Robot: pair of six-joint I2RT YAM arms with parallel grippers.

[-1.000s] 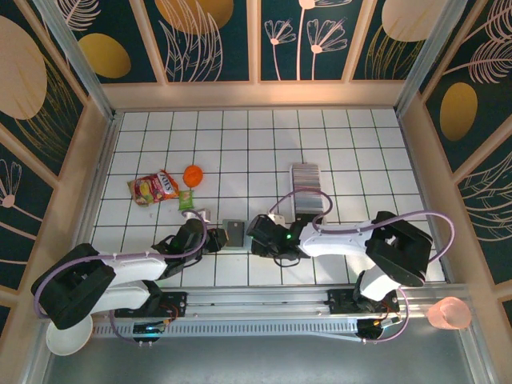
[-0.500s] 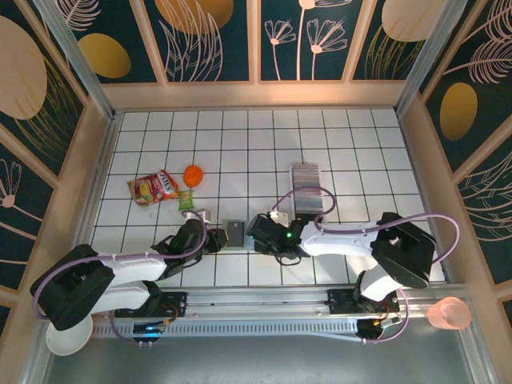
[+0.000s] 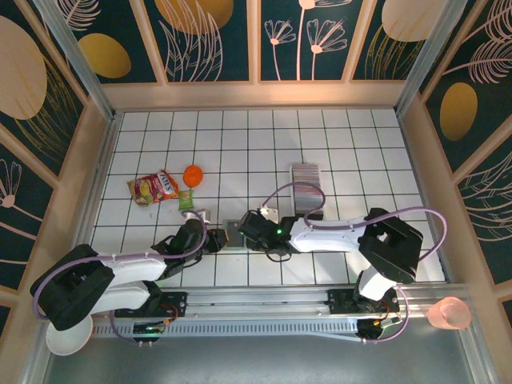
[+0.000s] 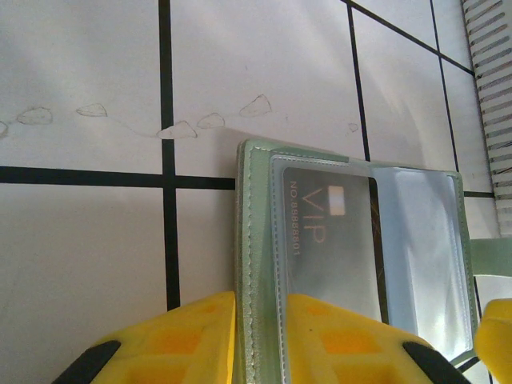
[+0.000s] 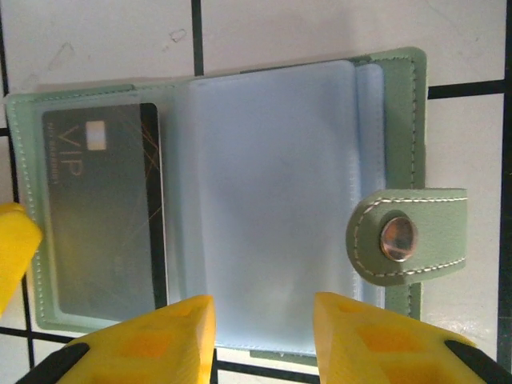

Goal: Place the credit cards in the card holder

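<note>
The card holder [image 5: 396, 88] lies open on the white tiles, sage-green with bluish clear sleeves [image 5: 272, 184] and a clasp tab [image 5: 400, 238] at its right. One grey VIP card [image 5: 100, 232] sits in its left sleeve. My left gripper [image 4: 260, 336] is part open at the card holder's stitched left edge. My right gripper [image 5: 264, 328] is open, its fingers spread over the sleeves' near edge. From above, the right gripper [image 3: 244, 228] covers most of the card holder [image 3: 232, 230], facing the left gripper [image 3: 218, 238]. The credit cards [image 3: 305, 178] stand as a striped row farther back.
The long clear tray [image 3: 306, 200] holding the cards lies behind the right arm. A snack packet [image 3: 154, 188], an orange lid [image 3: 193, 174] and a small green item [image 3: 186, 200] lie at the left. Wooden walls ring the table.
My right gripper has slid left, from beside the card holder to over it. The left arm and the holder have stayed in place.
</note>
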